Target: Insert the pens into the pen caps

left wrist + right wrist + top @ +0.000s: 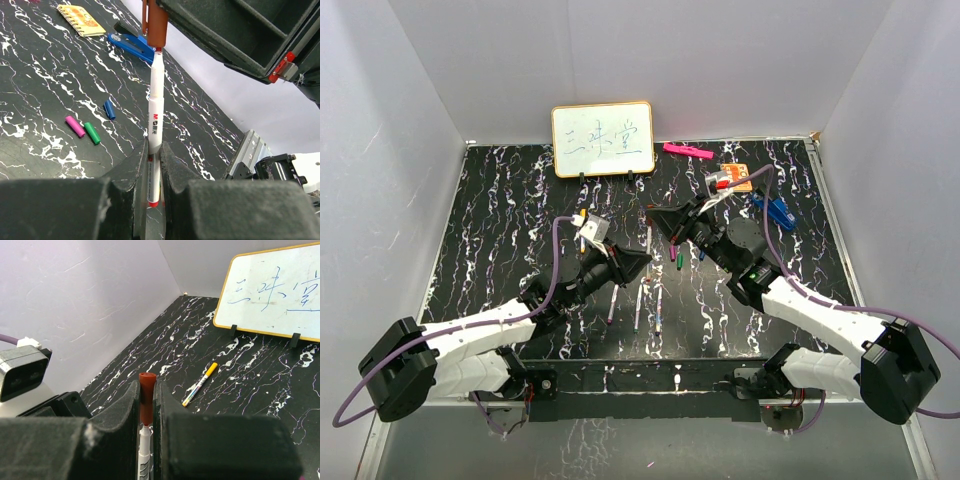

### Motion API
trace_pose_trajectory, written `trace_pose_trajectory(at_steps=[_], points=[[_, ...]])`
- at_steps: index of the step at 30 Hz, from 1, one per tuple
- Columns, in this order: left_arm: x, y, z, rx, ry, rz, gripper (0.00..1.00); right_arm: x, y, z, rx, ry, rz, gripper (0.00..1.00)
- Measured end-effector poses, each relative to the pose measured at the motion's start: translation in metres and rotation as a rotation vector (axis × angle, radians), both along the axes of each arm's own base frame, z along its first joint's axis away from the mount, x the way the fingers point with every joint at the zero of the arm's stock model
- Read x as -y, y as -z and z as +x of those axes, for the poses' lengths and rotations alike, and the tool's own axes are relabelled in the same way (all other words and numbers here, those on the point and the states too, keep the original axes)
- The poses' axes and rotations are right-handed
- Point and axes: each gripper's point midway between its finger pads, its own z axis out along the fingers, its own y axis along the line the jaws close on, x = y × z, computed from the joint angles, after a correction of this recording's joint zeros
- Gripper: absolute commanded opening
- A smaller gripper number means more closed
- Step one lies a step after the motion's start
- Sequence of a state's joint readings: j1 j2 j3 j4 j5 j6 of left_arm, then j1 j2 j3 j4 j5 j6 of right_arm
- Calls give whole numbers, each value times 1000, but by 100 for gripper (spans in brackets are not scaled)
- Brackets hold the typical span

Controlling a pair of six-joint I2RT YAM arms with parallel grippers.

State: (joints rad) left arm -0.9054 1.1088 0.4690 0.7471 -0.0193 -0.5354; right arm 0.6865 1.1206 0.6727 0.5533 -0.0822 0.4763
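Red-brown, the pen cap (146,385) is pinched tight in the right jaws, held above the black marbled tabletop (35,80). We see the left jaws pressed together on a white pen (155,110), its tip at the cap's open mouth. Below them the magenta cap (75,126), green cap (92,133) and blue cap (109,109) lie close together. Three more pens (638,305) lie side by side between the arms, and a yellow-capped pen (200,384) lies before the whiteboard (272,295).

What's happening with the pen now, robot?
Left gripper shut on red-ended pen. Right gripper shut on red-brown cap. Pen tip at cap's mouth, nothing blocking.
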Motion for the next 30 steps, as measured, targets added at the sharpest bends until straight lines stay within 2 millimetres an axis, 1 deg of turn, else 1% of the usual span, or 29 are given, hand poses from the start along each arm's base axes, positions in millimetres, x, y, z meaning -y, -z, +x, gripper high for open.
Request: trace_pose_trajectory(at_steps=[9, 16, 20, 24, 30], points=[[-2, -2, 2, 5, -17, -5, 0, -4, 2, -4, -6, -13, -5, 0], [-5, -4, 5, 11, -38, -6, 0, -9, 15, -10, -36, -32, -28, 0], [-7, -7, 7, 20, -53, -9, 0, -11, 17, -12, -43, -41, -32, 0], [-9, -8, 9, 33, -69, -3, 0, -13, 18, -13, -47, -45, -30, 0], [-16, -2, 16, 47, -117, 40, 0, -18, 26, -8, -66, -44, -44, 0]])
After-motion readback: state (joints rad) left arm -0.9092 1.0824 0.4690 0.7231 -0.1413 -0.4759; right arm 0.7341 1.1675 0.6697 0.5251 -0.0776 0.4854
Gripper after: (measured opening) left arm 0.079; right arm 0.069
